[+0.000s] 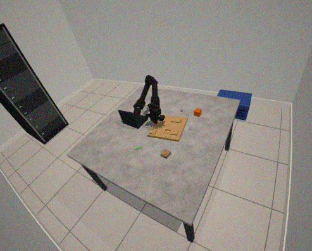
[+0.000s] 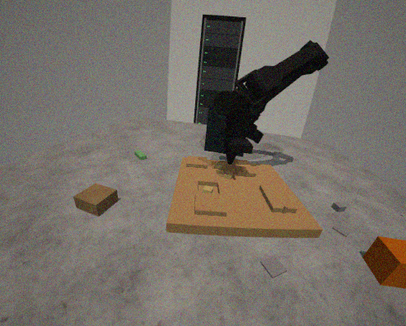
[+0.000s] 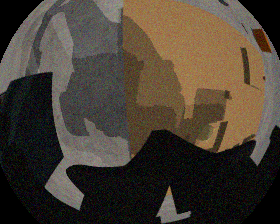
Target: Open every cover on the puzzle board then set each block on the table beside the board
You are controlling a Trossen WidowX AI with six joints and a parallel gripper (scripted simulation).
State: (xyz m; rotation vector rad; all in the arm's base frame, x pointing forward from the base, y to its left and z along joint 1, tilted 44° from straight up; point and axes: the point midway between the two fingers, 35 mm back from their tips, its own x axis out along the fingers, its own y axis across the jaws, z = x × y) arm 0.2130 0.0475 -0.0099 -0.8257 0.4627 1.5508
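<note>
Puzzle board (image 2: pixel 249 206) carries the tool (image 2: pixel 231 161), fingers together, at its far edge; exterior view alone shows a well's block (image 2: pixel 207 188).

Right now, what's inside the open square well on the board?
A small pale yellow block sits low in the well on the board, its top showing. Its sides are hidden by the well walls. The shut pincer is over the board's far edge, not over this well.
</note>
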